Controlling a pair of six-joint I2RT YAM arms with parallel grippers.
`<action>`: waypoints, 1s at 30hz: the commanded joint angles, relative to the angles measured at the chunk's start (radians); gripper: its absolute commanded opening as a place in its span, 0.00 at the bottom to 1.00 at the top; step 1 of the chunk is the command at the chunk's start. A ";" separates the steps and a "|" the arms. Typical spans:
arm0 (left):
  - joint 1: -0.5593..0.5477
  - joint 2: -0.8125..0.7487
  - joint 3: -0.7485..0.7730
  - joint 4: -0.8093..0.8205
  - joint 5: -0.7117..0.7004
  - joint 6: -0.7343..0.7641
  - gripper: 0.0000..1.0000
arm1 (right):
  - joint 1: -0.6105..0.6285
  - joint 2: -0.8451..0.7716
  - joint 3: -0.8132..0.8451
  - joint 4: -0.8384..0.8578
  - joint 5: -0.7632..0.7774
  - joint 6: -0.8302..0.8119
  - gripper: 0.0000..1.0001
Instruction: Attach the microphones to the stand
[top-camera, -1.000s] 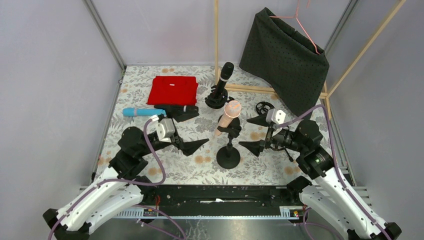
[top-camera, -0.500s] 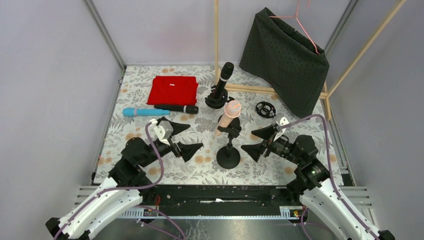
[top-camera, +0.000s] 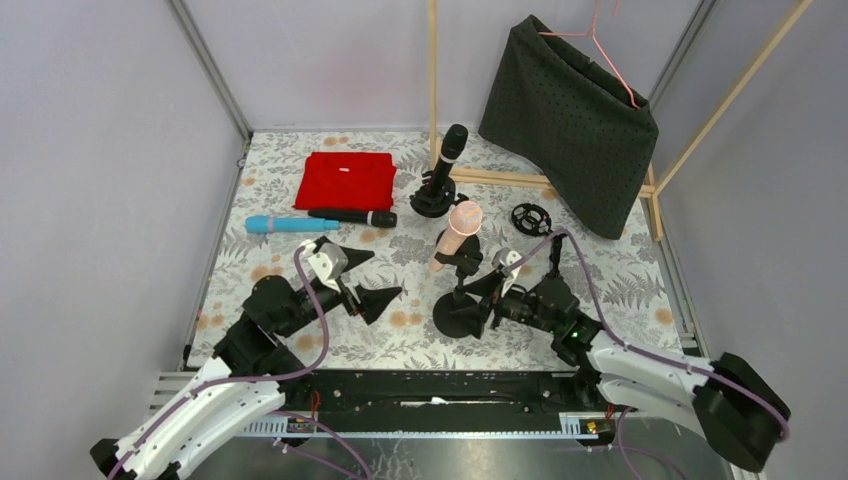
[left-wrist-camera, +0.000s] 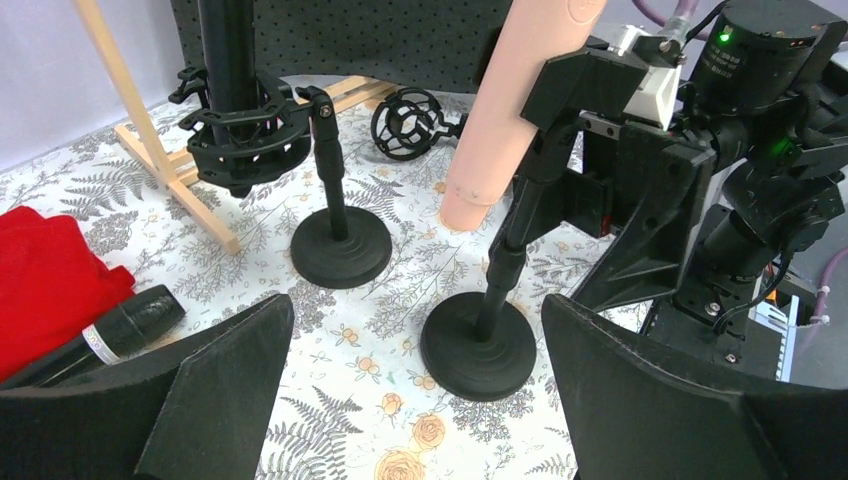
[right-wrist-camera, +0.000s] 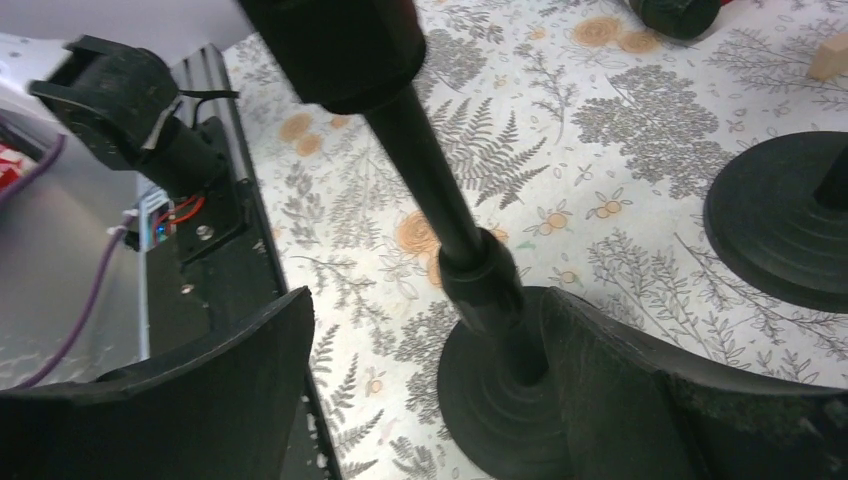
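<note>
Black left pincer (top-camera: 388, 272), black right pincer (top-camera: 470, 308), white arms (top-camera: 200, 410), purple cables (top-camera: 316, 303)

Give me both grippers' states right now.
Left gripper: open, empty.
Right gripper: open, one finger on each side of the pole of the near stand, not gripping it.

Four microphones on the table: one black microphone upright (top-camera: 452, 145), one black microphone lying (top-camera: 352, 216), one peach-pink microphone (top-camera: 462, 225), one light blue microphone (top-camera: 285, 224). Two stands: the far stand (top-camera: 432, 203) towards the far edge, the near stand (top-camera: 450, 318) towards the near edge. One loose ring mount (top-camera: 530, 216). One red cloth (top-camera: 345, 180), one dark dotted cloth (top-camera: 570, 120)
</note>
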 joint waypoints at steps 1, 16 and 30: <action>-0.001 -0.014 0.021 -0.010 -0.030 0.014 0.99 | 0.022 0.126 -0.009 0.276 0.085 -0.060 0.88; -0.001 -0.030 0.010 -0.033 -0.047 -0.001 0.99 | 0.028 0.257 -0.003 0.395 0.184 -0.157 0.44; -0.001 -0.009 0.014 -0.051 -0.053 0.012 0.99 | 0.027 0.247 0.025 0.297 0.349 -0.320 0.00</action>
